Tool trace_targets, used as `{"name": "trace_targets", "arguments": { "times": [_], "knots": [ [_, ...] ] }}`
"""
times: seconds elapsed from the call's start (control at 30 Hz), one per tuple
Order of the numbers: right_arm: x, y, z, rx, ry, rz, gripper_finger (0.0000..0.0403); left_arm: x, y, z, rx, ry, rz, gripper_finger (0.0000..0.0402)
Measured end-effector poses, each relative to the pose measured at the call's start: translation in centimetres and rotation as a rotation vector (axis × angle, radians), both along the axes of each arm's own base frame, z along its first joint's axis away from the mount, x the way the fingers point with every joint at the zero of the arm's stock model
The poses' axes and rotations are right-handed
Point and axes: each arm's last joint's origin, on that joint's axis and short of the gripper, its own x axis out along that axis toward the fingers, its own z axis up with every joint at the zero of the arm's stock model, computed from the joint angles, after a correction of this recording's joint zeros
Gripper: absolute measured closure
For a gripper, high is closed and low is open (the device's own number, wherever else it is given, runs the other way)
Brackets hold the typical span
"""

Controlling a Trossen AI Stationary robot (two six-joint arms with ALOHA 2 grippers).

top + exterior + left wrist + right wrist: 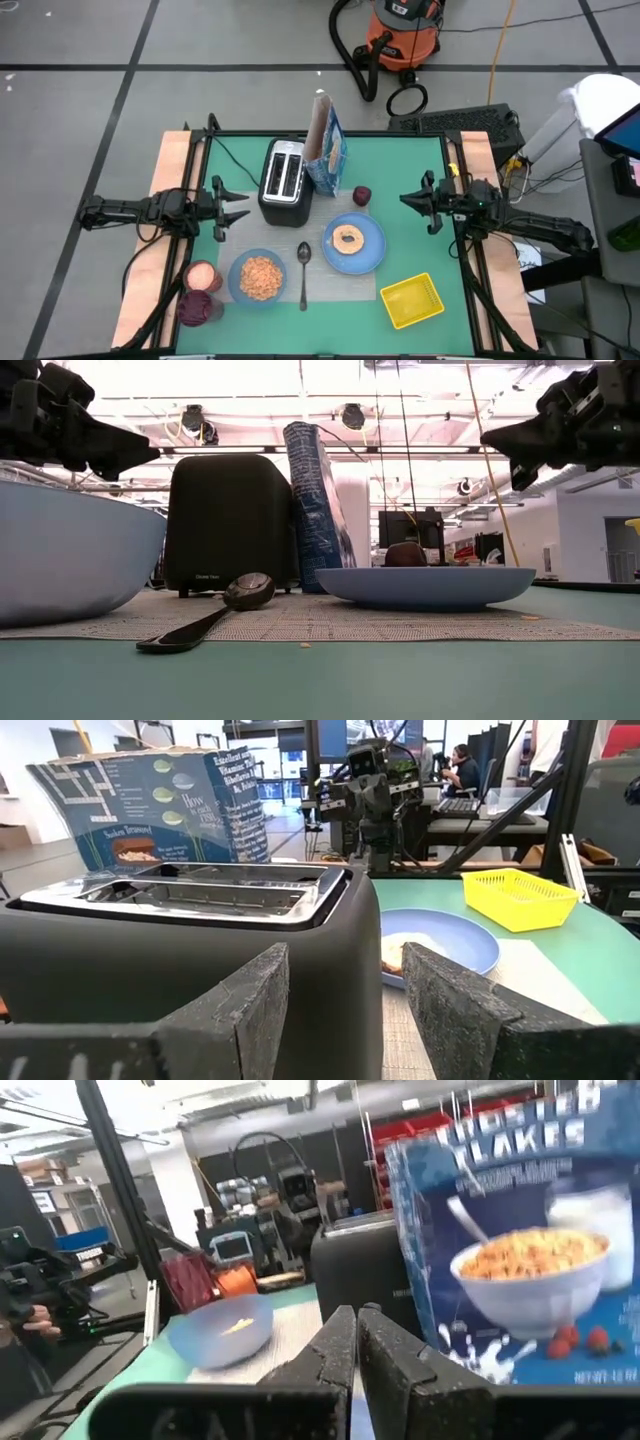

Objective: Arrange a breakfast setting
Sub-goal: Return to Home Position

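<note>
On the grey mat (330, 285) rest a light-blue bowl (260, 277) with cereal, a metal spoon (304, 270) and a light-blue plate (354, 242) bearing a browned bagel (348, 238). A dark red fruit (361, 195) lies beyond the plate. The blue cereal box (326, 148) stands upright beside the toaster. My left gripper (240, 205) hovers open left of the toaster. My right gripper (408, 200) hovers shut right of the fruit, holding nothing.
A black-and-silver toaster (285, 180) stands at the table's back, left of the middle. A yellow square tray (412, 299) sits at the near right. Two small cups (200, 290) stand at the near left by the bowl. Free green surface lies between plate and right gripper.
</note>
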Motion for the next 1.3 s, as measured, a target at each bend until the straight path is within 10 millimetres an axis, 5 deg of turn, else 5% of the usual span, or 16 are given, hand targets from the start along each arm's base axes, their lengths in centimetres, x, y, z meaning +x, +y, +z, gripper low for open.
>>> {"name": "trace_targets", "arguments": {
  "times": [1.3],
  "knots": [
    [0.1, 0.1, -1.0, -0.059, 0.099, 0.002, 0.0392, 0.0, 0.0, 0.0, 0.05, 0.008, 0.001, 0.0199]
  ]
}}
